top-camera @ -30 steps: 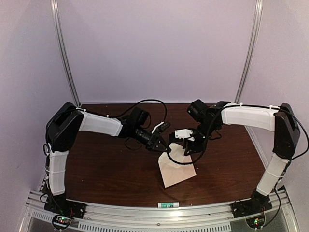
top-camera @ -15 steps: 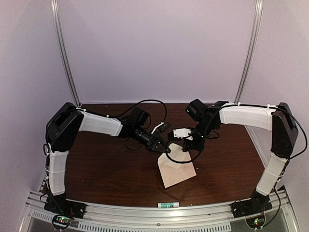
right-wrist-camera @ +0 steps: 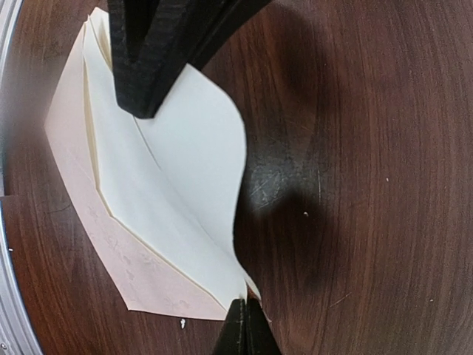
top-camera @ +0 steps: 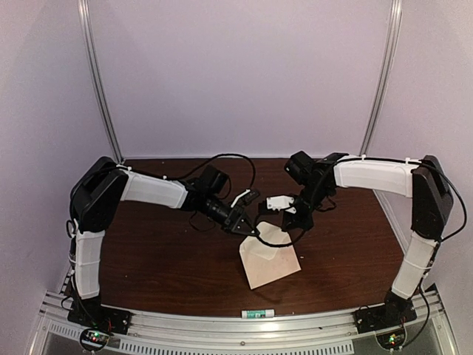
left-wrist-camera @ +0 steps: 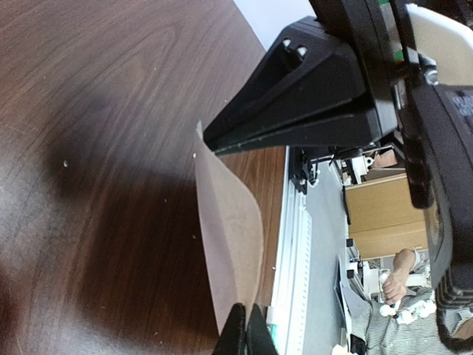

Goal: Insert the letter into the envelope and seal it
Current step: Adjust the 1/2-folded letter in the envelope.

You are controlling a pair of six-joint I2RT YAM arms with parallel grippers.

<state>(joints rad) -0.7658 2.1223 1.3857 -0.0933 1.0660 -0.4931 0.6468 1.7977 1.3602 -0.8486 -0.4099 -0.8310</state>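
Note:
The envelope (top-camera: 272,262) is held up off the table between my arms, pinkish tan outside. In the right wrist view its tan front panel (right-wrist-camera: 89,214) is flat, and a cream sheet (right-wrist-camera: 185,163) over it curls up along its right edge. That sheet looks like the opened flap; I cannot tell for sure. Thin cream edges layered at the envelope's left side may be the letter. My right gripper (right-wrist-camera: 244,325) is shut on the sheet's near corner. My left gripper (left-wrist-camera: 245,333) is shut on the opposite corner of the same curled paper (left-wrist-camera: 233,229). Both grippers (top-camera: 253,231) (top-camera: 290,224) meet above the envelope's far end.
A small white tube (top-camera: 256,314) lies on the front rail below the envelope. A white tag (top-camera: 278,202) hangs by my right gripper, and black cables loop around both wrists. Bare wood table (top-camera: 155,251) lies to the left and right of the envelope.
My right gripper has shifted slightly right and away. The pale raised paper beside it shows less in the top view, and the envelope's far end sits lower. My left gripper has barely moved.

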